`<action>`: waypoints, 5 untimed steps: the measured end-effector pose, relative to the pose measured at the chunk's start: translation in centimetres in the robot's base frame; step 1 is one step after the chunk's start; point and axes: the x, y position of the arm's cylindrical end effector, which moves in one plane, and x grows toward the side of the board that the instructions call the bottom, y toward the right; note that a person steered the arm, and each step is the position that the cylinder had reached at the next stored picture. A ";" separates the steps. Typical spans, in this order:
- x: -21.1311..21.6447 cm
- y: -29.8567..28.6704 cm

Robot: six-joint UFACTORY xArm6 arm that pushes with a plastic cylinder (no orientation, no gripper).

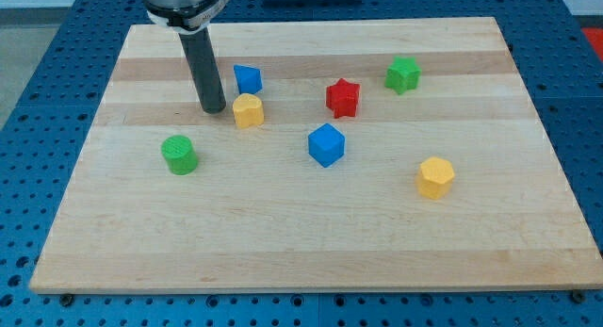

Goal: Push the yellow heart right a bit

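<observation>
The yellow heart (248, 111) lies on the wooden board (311, 242), left of centre toward the view's top. My tip (213, 109) stands just to its left, a small gap away, not touching as far as I can tell. A blue block (248, 79) sits right above the heart, nearly touching it.
A green cylinder (179, 155) lies below and left of my tip. A blue cube (326, 144) and a red star (343, 98) lie to the heart's right. A green star (402, 74) is at the upper right, a yellow hexagon (435, 177) at the lower right.
</observation>
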 end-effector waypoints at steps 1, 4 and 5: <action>0.0 0.2; 0.6 4.0; 0.6 4.1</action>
